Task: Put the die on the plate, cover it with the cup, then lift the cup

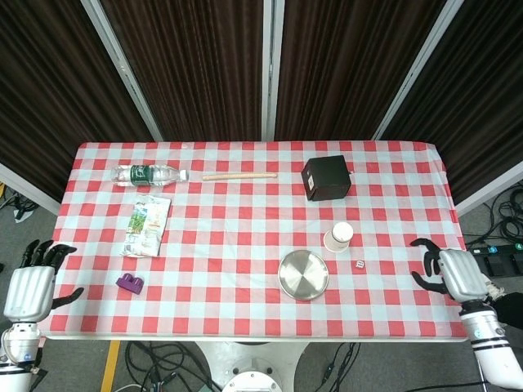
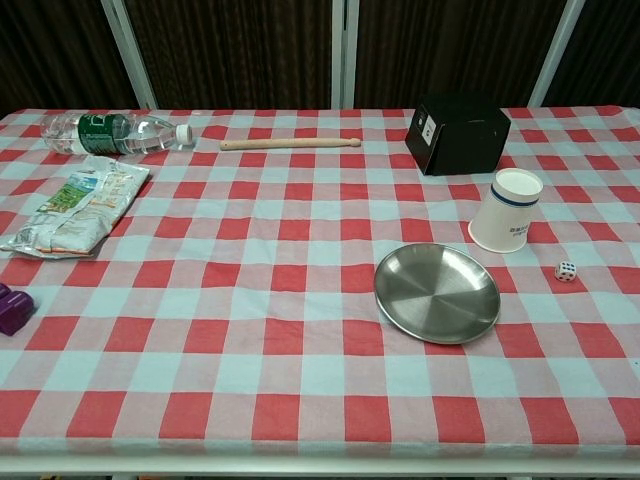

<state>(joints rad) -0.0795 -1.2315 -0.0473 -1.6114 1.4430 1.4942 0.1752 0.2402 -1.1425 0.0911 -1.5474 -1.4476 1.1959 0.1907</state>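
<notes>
Nothing done yet.
Small white die (image 2: 566,271) lies beside bare steel plate (image 2: 437,293); right hand (image 1: 452,273) spread, empty.

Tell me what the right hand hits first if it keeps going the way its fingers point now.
Most likely the die. The right hand is open over the table's right edge, fingers pointing left across the cloth, roughly in line with it. Its height above the table is unclear.
</notes>
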